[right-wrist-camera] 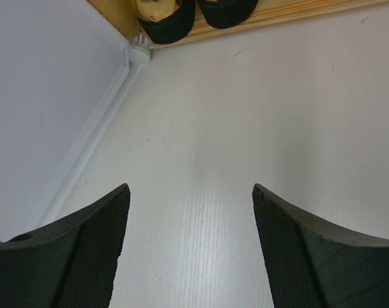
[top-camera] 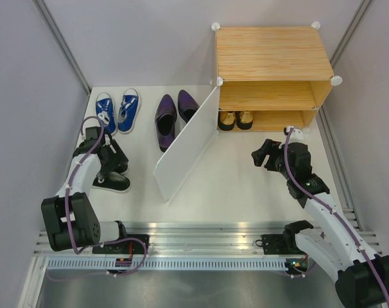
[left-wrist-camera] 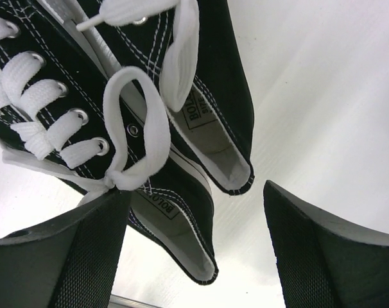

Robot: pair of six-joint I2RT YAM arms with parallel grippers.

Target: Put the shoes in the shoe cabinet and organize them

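Observation:
The black shoes (left-wrist-camera: 149, 83), with white laces, lie side by side at the left of the table (top-camera: 246, 186). My left gripper (left-wrist-camera: 196, 192) hangs open just over their heels (top-camera: 112, 183), gripping nothing. Blue sneakers (top-camera: 117, 110) and dark purple shoes (top-camera: 172, 112) lie at the back. The shoe cabinet (top-camera: 271, 54) stands at the back right with its white door (top-camera: 185, 144) swung open. Gold shoes (top-camera: 236, 120) sit on its lower shelf, their heels (right-wrist-camera: 165, 16) showing in the right wrist view. My right gripper (right-wrist-camera: 189, 189) is open and empty over bare table before the cabinet (right-wrist-camera: 278, 16).
The open door panel juts diagonally toward the table's middle, between the two arms. Grey walls close in the left and right sides. A metal rail (top-camera: 201, 234) carrying the arm bases runs along the near edge.

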